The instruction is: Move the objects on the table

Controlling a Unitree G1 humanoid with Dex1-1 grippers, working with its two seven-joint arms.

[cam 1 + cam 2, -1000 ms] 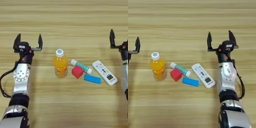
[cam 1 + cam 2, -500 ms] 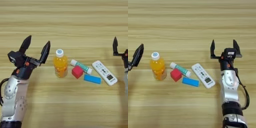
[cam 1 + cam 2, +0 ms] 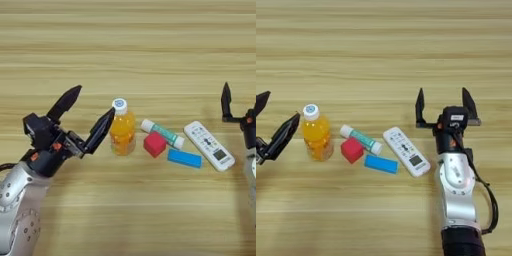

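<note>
Left gripper nearer bottle, wide open.

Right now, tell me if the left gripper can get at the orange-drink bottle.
Probably yes: the left gripper is open beside the orange-drink bottle, nothing between them; the red cube sits on the bottle's far side.

The whole field is filled by a wooden counter. Its surface is made of long planks laid from left to right, and a fine horizontal grain is seen across them. The wood is light brown, with paler and darker bands alternating from the far edge to the near one. Thin dark seams are seen between some planks. The surface is evenly lit, and only soft, short shadows are cast on it. No wall, floor or window is shown.
</note>
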